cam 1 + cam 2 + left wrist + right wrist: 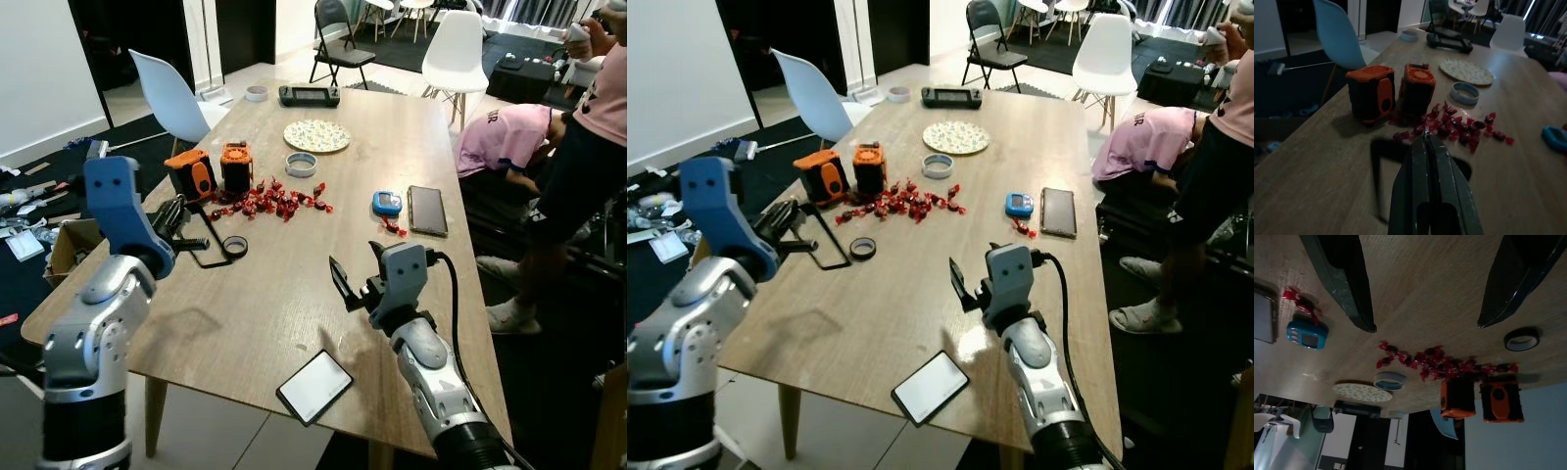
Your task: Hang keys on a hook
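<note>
A pale wood grain with a matt finish, broken by a soft sheen near the right gripper (355,277), is shown by the table (294,264). Glossy black plastic is seen on that gripper's fingers (1349,289), which are spread apart; smooth silver casing is worn by both arms. The pressed-together fingers of the left gripper (1426,142) look dull and dark. Just beyond them, two orange boxes (211,171) appear as hard matt plastic with black trim, and the red sweets (279,201) are wrapped in shiny, crinkled foil. A glassy, reflective face is shown by the phone (315,386) beside the right arm.
</note>
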Controlling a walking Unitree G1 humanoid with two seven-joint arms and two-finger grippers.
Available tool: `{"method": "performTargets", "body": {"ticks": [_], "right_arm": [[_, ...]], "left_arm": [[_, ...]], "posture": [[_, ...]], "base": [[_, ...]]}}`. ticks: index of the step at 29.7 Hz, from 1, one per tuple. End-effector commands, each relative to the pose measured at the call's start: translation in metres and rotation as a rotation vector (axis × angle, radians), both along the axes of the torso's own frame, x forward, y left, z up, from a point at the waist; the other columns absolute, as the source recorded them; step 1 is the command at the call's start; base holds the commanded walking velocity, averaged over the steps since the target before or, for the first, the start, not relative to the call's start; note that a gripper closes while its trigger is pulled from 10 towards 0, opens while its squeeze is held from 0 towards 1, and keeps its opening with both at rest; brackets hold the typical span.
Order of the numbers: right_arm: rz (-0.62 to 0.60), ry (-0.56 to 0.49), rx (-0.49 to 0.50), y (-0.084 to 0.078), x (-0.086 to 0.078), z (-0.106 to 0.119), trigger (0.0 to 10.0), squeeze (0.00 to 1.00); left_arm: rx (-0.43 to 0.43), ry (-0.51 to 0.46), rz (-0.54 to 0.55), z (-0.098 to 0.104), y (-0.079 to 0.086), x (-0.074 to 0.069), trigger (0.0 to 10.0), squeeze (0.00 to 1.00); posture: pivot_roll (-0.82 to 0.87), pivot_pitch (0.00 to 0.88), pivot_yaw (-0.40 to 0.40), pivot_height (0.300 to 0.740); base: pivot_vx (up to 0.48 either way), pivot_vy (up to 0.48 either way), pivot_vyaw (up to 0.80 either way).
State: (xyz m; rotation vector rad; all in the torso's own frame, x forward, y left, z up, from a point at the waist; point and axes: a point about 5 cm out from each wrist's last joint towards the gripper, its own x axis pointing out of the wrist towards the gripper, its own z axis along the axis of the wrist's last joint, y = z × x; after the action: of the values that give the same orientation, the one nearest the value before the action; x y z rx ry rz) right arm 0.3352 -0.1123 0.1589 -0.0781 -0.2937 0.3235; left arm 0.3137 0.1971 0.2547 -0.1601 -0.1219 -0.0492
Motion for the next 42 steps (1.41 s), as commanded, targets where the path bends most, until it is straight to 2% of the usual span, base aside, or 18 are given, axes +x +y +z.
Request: {"method": "performTargets", "body": {"ticks": [1,3,5,7,10,13,17,19,21,28,33,35,36,37,38,39,41,42], "right_arm": [[-0.004,-0.012,0.017,0.000,0.000,0.002,10.0,0.00],[-0.020,-0.025,0.022,-0.004,-0.001,0.004,10.0,0.00],[-0.044,-0.042,0.033,-0.010,-0.001,0.007,10.0,0.00],[-0.071,-0.047,0.048,-0.014,-0.001,0.007,10.0,0.00],[-0.086,-0.073,0.080,-0.012,-0.003,0.013,10.0,0.00],[-0.062,-0.106,0.063,-0.003,-0.008,0.013,10.0,0.00],[-0.063,-0.108,0.070,-0.001,-0.009,0.012,10.0,0.00],[-0.080,-0.118,0.056,-0.002,-0.013,0.009,10.0,0.00],[-0.107,-0.108,0.067,-0.004,-0.016,0.005,10.0,0.00],[-0.094,-0.115,0.072,0.003,-0.018,0.005,10.0,0.00],[-0.105,-0.120,0.078,0.002,-0.017,0.008,10.0,0.00],[-0.094,-0.120,0.069,0.003,-0.017,0.007,10.0,0.00],[-0.089,-0.118,0.066,0.003,-0.018,0.007,10.0,0.00],[-0.087,-0.117,0.064,0.004,-0.018,0.006,10.0,0.00],[-0.088,-0.115,0.063,0.004,-0.018,0.005,10.0,0.00],[-0.089,-0.114,0.063,0.003,-0.018,0.005,10.0,0.00],[-0.089,-0.113,0.063,0.004,-0.018,0.005,10.0,0.00],[-0.089,-0.113,0.063,0.004,-0.018,0.006,10.0,0.00]], "left_arm": [[-0.027,-0.022,0.019,0.001,-0.001,0.001,10.0,0.00],[-0.065,-0.041,0.029,0.003,-0.003,0.001,10.0,0.00],[0.010,-0.070,0.046,0.006,-0.007,0.000,10.0,0.00],[0.037,-0.062,0.058,0.002,-0.011,0.001,10.0,0.00],[0.187,-0.105,0.110,0.001,-0.014,-0.002,10.0,0.00],[0.230,-0.137,0.127,-0.003,-0.016,-0.004,10.0,0.00],[0.250,-0.152,0.136,-0.005,-0.017,-0.004,10.0,0.00],[0.326,-0.175,0.134,-0.010,-0.021,-0.006,10.0,0.00],[0.299,-0.155,0.138,-0.015,-0.021,-0.008,10.0,0.00],[0.274,-0.144,0.179,-0.022,-0.014,-0.010,10.0,0.00],[0.301,-0.149,0.201,-0.027,-0.013,-0.010,10.0,0.00],[0.338,-0.144,0.207,-0.028,-0.012,-0.009,10.0,0.00],[0.343,-0.147,0.204,-0.029,-0.012,-0.009,10.0,0.49],[0.344,-0.150,0.202,-0.029,-0.012,-0.010,10.0,0.49],[0.355,-0.145,0.181,-0.031,-0.015,-0.010,10.0,0.65],[0.363,-0.140,0.165,-0.033,-0.017,-0.010,10.0,0.65],[0.445,-0.115,0.083,-0.041,-0.028,-0.013,10.0,0.40],[0.459,-0.106,0.060,-0.044,-0.030,-0.014,10.0,0.31]], "posture": [[0.16,0.076,-0.027,0.740],[0.15,0.068,-0.018,0.740],[0.15,0.074,-0.013,0.740],[0.15,0.074,-0.013,0.740],[0.15,0.070,-0.016,0.740],[0.15,0.072,-0.011,0.740],[0.15,0.078,-0.008,0.740],[0.14,0.074,0.005,0.740],[0.16,0.081,0.006,0.740],[0.15,0.073,0.017,0.740],[0.15,0.071,0.018,0.740],[0.15,0.073,0.001,0.740],[0.15,0.066,-0.002,0.740],[0.15,0.067,-0.003,0.740],[0.16,0.067,-0.004,0.740],[0.16,0.067,-0.004,0.740],[0.16,0.077,-0.001,0.740],[0.16,0.077,-0.001,0.740]], "base": [[0.000,0.000,0.00],[0.000,0.000,0.00],[0.000,0.000,0.00],[0.000,0.000,0.00],[0.000,0.000,0.00],[0.000,0.000,0.00],[0.000,0.000,0.00],[0.000,0.000,0.00],[0.000,0.000,0.00],[0.000,0.000,0.00],[0.000,0.000,0.00],[0.000,0.000,0.00],[0.000,0.000,0.00],[0.000,0.000,0.00],[0.000,0.000,0.00],[0.000,0.000,0.00],[0.000,0.000,0.00],[0.000,0.000,0.00]]}}
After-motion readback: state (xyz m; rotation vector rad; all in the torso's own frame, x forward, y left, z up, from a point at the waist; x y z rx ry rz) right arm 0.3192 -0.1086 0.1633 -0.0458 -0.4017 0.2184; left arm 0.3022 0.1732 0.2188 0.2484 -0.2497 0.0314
